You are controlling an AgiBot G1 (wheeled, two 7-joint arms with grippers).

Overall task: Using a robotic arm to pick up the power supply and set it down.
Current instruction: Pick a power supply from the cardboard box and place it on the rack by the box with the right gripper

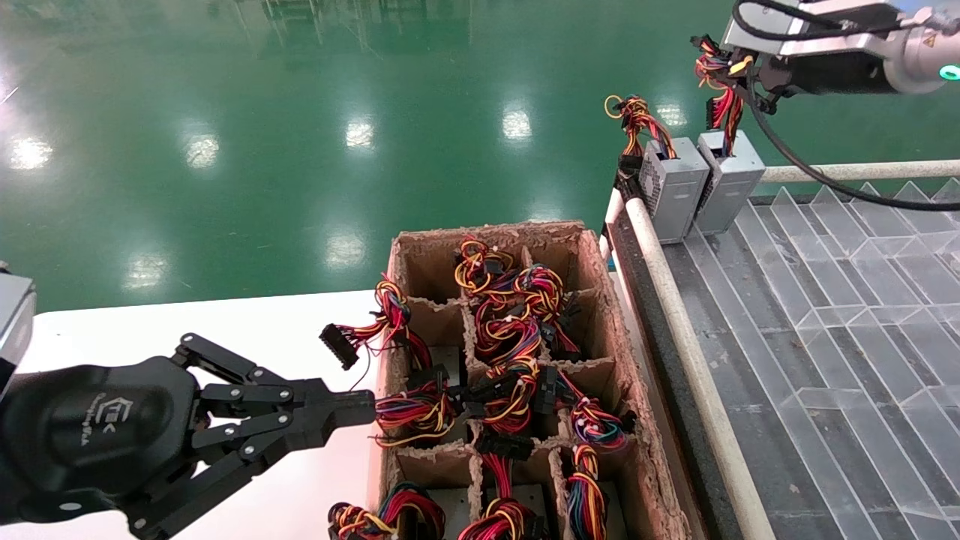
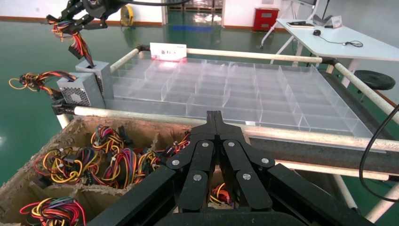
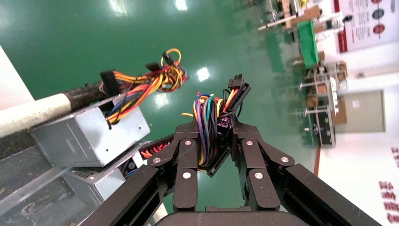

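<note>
Power supply wires sit pinched in right gripper, wrist view shows.

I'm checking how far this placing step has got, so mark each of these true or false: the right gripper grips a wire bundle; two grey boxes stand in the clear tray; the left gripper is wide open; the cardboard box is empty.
1. The right gripper grips a wire bundle. True.
2. Two grey boxes stand in the clear tray. True: the power supply beside the other grey box.
3. The left gripper is wide open. False: its fingers are together.
4. The cardboard box is empty. False: coloured wire bundles fill its cells.
</note>
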